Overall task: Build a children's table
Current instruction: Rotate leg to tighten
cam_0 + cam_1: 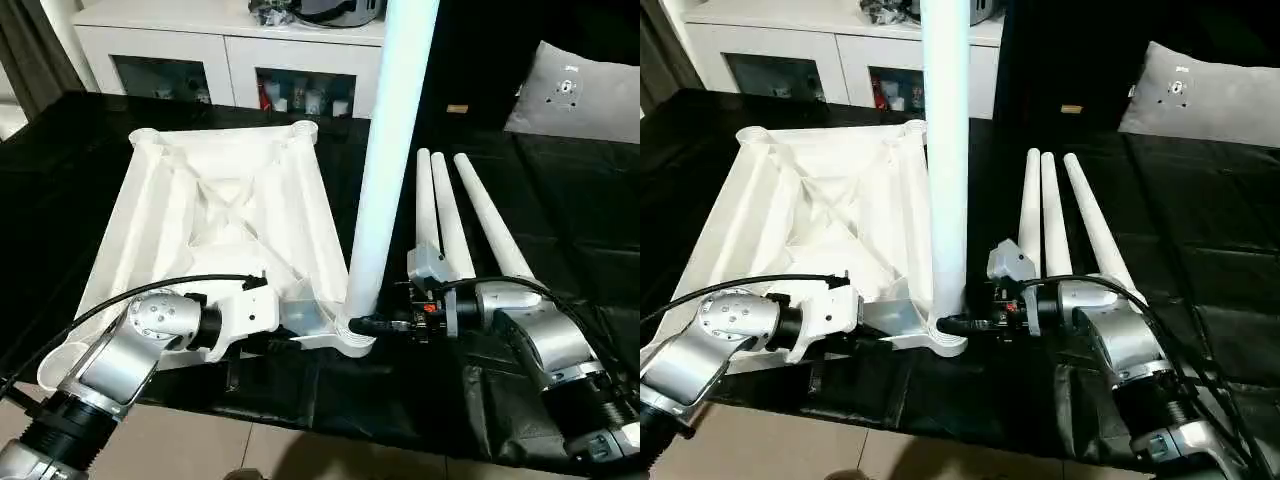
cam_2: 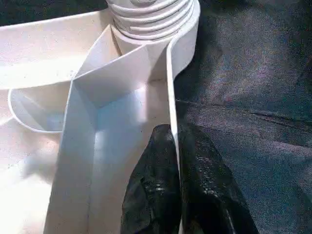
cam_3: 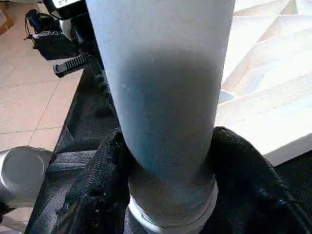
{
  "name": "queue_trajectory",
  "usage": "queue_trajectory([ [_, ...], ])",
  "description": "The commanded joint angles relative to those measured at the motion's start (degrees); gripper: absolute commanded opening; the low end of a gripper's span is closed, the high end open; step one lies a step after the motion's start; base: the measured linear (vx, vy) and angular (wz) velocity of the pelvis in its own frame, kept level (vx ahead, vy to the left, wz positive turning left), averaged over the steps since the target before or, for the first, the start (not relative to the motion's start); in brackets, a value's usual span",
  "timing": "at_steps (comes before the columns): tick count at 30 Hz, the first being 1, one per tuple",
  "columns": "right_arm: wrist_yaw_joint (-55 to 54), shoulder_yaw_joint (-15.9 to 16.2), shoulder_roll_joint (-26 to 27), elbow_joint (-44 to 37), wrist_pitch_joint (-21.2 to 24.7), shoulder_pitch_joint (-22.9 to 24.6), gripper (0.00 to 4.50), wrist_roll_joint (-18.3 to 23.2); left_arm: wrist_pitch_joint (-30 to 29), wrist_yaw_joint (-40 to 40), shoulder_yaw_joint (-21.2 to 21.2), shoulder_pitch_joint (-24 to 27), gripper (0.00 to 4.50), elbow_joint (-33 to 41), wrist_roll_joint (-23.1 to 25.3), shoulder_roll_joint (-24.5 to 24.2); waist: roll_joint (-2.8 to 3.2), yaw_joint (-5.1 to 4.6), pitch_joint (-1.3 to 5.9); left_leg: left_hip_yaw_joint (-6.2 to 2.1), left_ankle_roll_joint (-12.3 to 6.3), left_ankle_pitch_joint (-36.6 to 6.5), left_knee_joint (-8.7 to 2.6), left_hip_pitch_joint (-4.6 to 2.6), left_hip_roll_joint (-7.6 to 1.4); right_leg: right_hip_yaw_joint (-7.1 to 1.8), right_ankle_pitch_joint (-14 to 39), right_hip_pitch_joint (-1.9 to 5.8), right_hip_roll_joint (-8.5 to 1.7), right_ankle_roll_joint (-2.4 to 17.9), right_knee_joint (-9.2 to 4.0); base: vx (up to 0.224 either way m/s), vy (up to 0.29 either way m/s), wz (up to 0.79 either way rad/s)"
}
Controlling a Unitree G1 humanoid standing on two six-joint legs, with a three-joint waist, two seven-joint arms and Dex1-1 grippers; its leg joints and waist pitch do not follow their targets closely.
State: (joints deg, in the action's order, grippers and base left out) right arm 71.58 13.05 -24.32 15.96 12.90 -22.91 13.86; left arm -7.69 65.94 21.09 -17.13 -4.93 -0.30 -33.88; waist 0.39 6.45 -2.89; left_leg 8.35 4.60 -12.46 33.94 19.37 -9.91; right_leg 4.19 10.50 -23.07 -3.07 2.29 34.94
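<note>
The tabletop (image 1: 215,215) lies upside down, ribbed underside up, on the black-covered table (image 1: 560,200), occupying the centre-left of the head views. One leg (image 1: 385,170) stands upright in the near right corner socket (image 1: 350,340), rising out of the top of the frame. Three further legs (image 1: 460,215) lie side by side on the black cover at centre right, just beside the tabletop, narrow ends pointing away from the robot.

The left hand (image 2: 178,195) is clenched on the tabletop's thin edge wall close to the occupied socket, with one black finger (image 2: 151,190) inside the wall and the other outside it. The right hand (image 3: 170,185) grasps the upright leg at its base, just above the socket; its black fingers (image 3: 243,180) press against either side of the round shaft.

A white cabinet (image 1: 230,60) with glass doors stands behind the table at upper left. A grey cushion (image 1: 580,95) lies at upper right. Tiled floor (image 1: 200,440) shows along the lower edge.
</note>
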Motion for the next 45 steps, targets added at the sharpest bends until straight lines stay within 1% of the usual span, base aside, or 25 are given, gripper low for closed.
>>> queue_trajectory([
  [1, 0.05, 2.08, 0.44, 0.04, 1.08, 1.74, 2.12, -0.31, 0.40, 2.02, 2.76, 1.16, 0.00, 1.49, 0.04, -0.08, 0.20, 0.01, 3.33, -0.31, -3.42, -6.63, -3.85, 0.64, -2.87, -3.19, 14.59, 3.45, -4.94, 9.48, -4.40, 0.000, 0.000, 0.00],
  [2, 0.05, 2.08, 0.44, 0.04, 1.08, 1.74, 2.10, -0.31, 0.40, 2.02, 2.76, 1.16, 0.00, 1.49, 0.04, -0.08, 0.20, 0.03, 3.34, -0.31, -3.42, -6.70, -3.85, 0.66, -2.87, -3.21, 14.54, 3.48, -4.98, 9.43, -4.39, 0.000, 0.000, 0.00],
  [3, -0.12, 2.41, 0.63, -0.65, 1.09, 2.72, 2.09, -0.28, 0.41, 2.01, 2.81, 1.43, 0.00, 1.46, 0.02, -0.07, 0.40, 0.03, 3.31, -0.35, -3.39, -6.84, -3.88, 0.66, -2.86, -3.20, 14.73, 3.45, -4.95, 9.40, -4.43, 0.000, 0.000, 0.00],
  [4, -0.26, 2.46, 0.72, -0.91, 1.00, 3.05, 2.09, -0.37, 0.49, 2.00, 2.83, 1.54, 0.00, 1.43, 0.05, -0.09, 0.26, 0.01, 3.24, -0.33, -3.31, -7.25, -3.94, 0.60, -2.87, -3.19, 15.27, 3.44, -4.90, 9.06, -4.52, 0.000, 0.000, 0.00],
  [5, -0.46, 2.43, 0.80, -0.99, 0.79, 3.18, 2.08, -0.50, 0.54, 1.99, 2.84, 1.59, 0.00, 1.37, 0.08, -0.09, 0.27, -0.02, 3.17, -0.33, -3.30, -7.77, -3.98, 0.59, -2.84, -3.18, 15.98, 3.43, -4.91, 8.97, -4.60, 0.000, 0.000, 0.00],
  [6, -0.85, 2.39, 0.89, -1.05, 0.37, 3.31, 2.08, -0.80, 0.60, 1.98, 2.85, 1.63, 0.00, 1.29, 0.12, -0.07, 0.26, -0.05, 3.01, -0.34, -3.02, -9.28, -4.13, 0.41, -2.80, -3.20, 19.13, 3.38, -5.00, 8.29, -4.95, 0.000, 0.000, 0.00],
  [7, -1.11, 2.37, 0.92, -1.05, 0.10, 3.34, 2.08, -1.00, 0.63, 1.97, 2.86, 1.64, 0.00, 1.24, 0.15, -0.06, 0.25, -0.05, 3.03, -0.39, -2.88, -9.44, -4.17, 0.38, -2.83, -3.21, 19.64, 3.40, -5.01, 8.17, -4.98, 0.000, 0.000, 0.00],
  [8, -1.58, 2.35, 1.05, -0.91, -0.18, 3.37, 2.08, -1.31, 0.80, 1.94, 2.89, 1.69, 0.00, 1.05, 0.23, -0.02, 0.48, -0.09, 3.05, -0.41, -2.65, -9.96, -4.22, 0.25, -2.88, -3.22, 19.96, 3.30, -4.95, 8.15, -5.05, 0.000, 0.000, 0.00],
  [9, -2.00, 1.97, 1.35, -0.62, 0.29, 3.20, 2.63, -1.06, 1.04, 1.90, 2.93, 1.72, 0.00, 0.73, 0.35, 0.06, 0.59, -0.10, 3.03, -0.43, -2.59, -10.16, -4.22, 0.27, -2.85, -3.24, 19.94, 3.32, -4.95, 8.17, -5.06, 0.000, 0.000, 0.00],
  [10, -2.00, 1.97, 1.35, -0.62, 0.29, 3.20, 2.76, -1.06, 1.04, 1.90, 2.93, 1.72, 0.00, 0.73, 0.35, 0.06, 0.47, -0.15, 3.01, -0.44, -2.54, -10.42, -4.27, 0.27, -2.82, -3.23, 20.09, 3.36, -4.90, 8.09, -5.08, 0.000, 0.000, 0.00],
  [11, -2.48, 1.21, 1.84, -0.37, 2.30, 2.86, 2.76, -0.07, 1.43, 1.85, 3.03, 1.74, 0.00, 0.18, 0.60, 0.19, 0.46, -0.16, 3.03, -0.44, -2.56, -10.31, -4.24, 0.25, -2.77, -3.27, 20.03, 3.39, -4.89, 8.04, -5.10, 0.000, 0.000, 0.00],
  [13, -2.29, 1.18, 1.74, -0.75, 2.88, 2.92, 2.96, 0.20, 1.57, 1.82, 3.07, 1.74, 0.00, 0.01, 0.72, 0.21, 0.53, -0.14, 3.19, -0.50, -2.45, -9.65, -4.21, 0.31, -2.87, -3.28, 18.62, 3.45, -4.96, 8.50, -4.90, 0.000, 0.000, 0.00],
  [15, -2.69, 1.43, 1.59, -0.93, 1.69, 3.20, 3.18, -0.62, 1.75, 1.75, 3.09, 1.72, 0.00, -0.18, 0.83, 0.25, 0.59, -0.08, 3.27, -0.46, -2.52, -8.94, -4.13, 0.32, -2.95, -3.30, 16.42, 3.40, -4.94, 9.05, -4.67, 0.000, 0.000, 0.00],
  [18, -4.34, 1.97, 1.60, -0.37, -1.86, 3.45, 3.29, -2.90, 1.93, 1.65, 3.13, 1.65, 0.00, -0.42, 0.92, 0.29, 0.59, -0.02, 3.37, -0.36, -2.44, -7.99, -4.01, 0.39, -2.87, -3.27, 14.35, 3.43, -4.95, 9.58, -4.47, 0.000, 0.000, 0.00],
  [21, -4.31, 2.12, 1.87, -0.45, -1.49, 3.62, 3.29, -2.79, 2.15, 1.64, 3.04, 1.72, 0.00, -0.61, 0.95, 0.29, 0.58, -0.06, 3.29, -0.37, -2.52, -8.45, -4.06, 0.43, -2.82, -3.24, 14.88, 3.50, -4.91, 9.55, -4.53, 0.000, 0.000, 0.00],
  [22, -4.28, 2.10, 1.94, -0.61, -1.27, 3.67, 3.29, -2.68, 2.19, 1.63, 3.02, 1.73, 0.00, -0.67, 0.97, 0.30, 0.49, -0.06, 3.24, -0.37, -2.58, -8.88, -4.09, 0.39, -2.82, -3.24, 15.77, 3.50, -4.92, 9.26, -4.63, 0.000, 0.000, 0.00],
  [24, -4.23, 2.11, 1.97, -0.85, -1.08, 3.74, 3.29, -2.60, 2.22, 1.64, 2.99, 1.71, 0.00, -0.79, 1.01, 0.27, 0.52, -0.04, 3.22, -0.40, -2.58, -9.16, -4.12, 0.38, -2.85, -3.28, 16.93, 3.47, -4.97, 8.82, -4.72, 0.000, 0.000, 0.00],
  [28, -4.20, 1.90, 2.09, -0.72, -0.88, 3.83, 3.29, -1.95, 2.38, 1.64, 2.85, 1.81, 0.00, -0.95, 0.95, 0.18, 0.51, -0.05, 3.26, -0.42, -2.66, -8.82, -4.12, 0.38, -2.89, -3.29, 16.26, 3.45, -4.94, 8.93, -4.63, 0.000, 0.000, 0.00],
  [29, -4.16, 1.86, 2.10, -0.64, -0.93, 3.80, 3.29, -1.91, 2.38, 1.63, 2.83, 1.78, 0.00, -1.01, 0.95, 0.21, 0.33, -0.08, 3.26, -0.40, -2.72, -8.72, -4.11, 0.42, -2.88, -3.29, 16.17, 3.48, -4.92, 8.93, -4.63, 0.000, 0.000, 0.00],
  [31, -4.03, 1.89, 2.08, -0.58, -1.15, 3.82, 2.93, -1.86, 2.44, 1.62, 2.78, 1.80, 0.00, -1.12, 0.94, 0.19, 0.41, -0.03, 3.26, -0.39, -2.80, -8.43, -4.08, 0.45, -2.84, -3.30, 16.29, 3.49, -4.96, 8.85, -4.61, 0.000, 0.000, 0.00],
  [33, -3.84, 1.89, 2.04, -0.87, -0.99, 4.00, 2.90, -1.62, 2.57, 1.62, 2.72, 1.89, 0.00, -1.23, 0.95, 0.13, 0.44, -0.02, 3.21, -0.37, -2.78, -8.74, -4.09, 0.43, -2.84, -3.30, 17.01, 3.45, -4.97, 8.70, -4.73, 0.000, 0.000, 0.00],
  [35, -3.68, 1.82, 1.98, -1.05, -0.72, 4.07, 2.77, -1.33, 2.65, 1.62, 2.71, 1.83, 0.00, -1.43, 0.96, 0.17, 0.43, -0.04, 3.23, -0.39, -2.78, -8.78, -4.12, 0.39, -2.86, -3.28, 16.96, 3.44, -4.93, 8.68, -4.70, 0.000, 0.000, 0.00],
  [39, -3.64, 1.84, 2.04, -1.31, -0.59, 4.52, 2.74, -1.10, 2.89, 1.61, 2.70, 1.73, 0.00, -1.96, 0.93, 0.33, 0.43, -0.03, 3.26, -0.40, -2.82, -8.59, -4.10, 0.42, -2.89, -3.29, 16.28, 3.44, -4.93, 8.88, -4.61, 0.000, 0.000, 0.00],
  [44, -5.28, 1.51, 3.30, -1.52, -0.85, 5.38, 2.73, -0.87, 2.96, 1.34, 2.54, 2.00, 0.00, -2.34, 0.59, 0.78, 0.35, -0.01, 3.11, -0.42, -2.58, -9.57, -4.24, 0.40, -2.89, -3.31, 18.38, 3.38, -4.99, 8.26, -4.83, 0.000, 0.000, 0.00],
  [45, -6.97, 1.31, 4.40, -1.53, -0.85, 5.71, 2.73, -0.99, 2.48, 1.03, 2.33, 2.33, 0.00, -2.04, 0.16, 1.16, 0.34, -0.02, 3.11, -0.43, -2.50, -9.77, -4.27, 0.34, -2.87, -3.29, 18.65, 3.38, -4.99, 8.22, -4.86, 0.000, 0.000, 0.00],
])
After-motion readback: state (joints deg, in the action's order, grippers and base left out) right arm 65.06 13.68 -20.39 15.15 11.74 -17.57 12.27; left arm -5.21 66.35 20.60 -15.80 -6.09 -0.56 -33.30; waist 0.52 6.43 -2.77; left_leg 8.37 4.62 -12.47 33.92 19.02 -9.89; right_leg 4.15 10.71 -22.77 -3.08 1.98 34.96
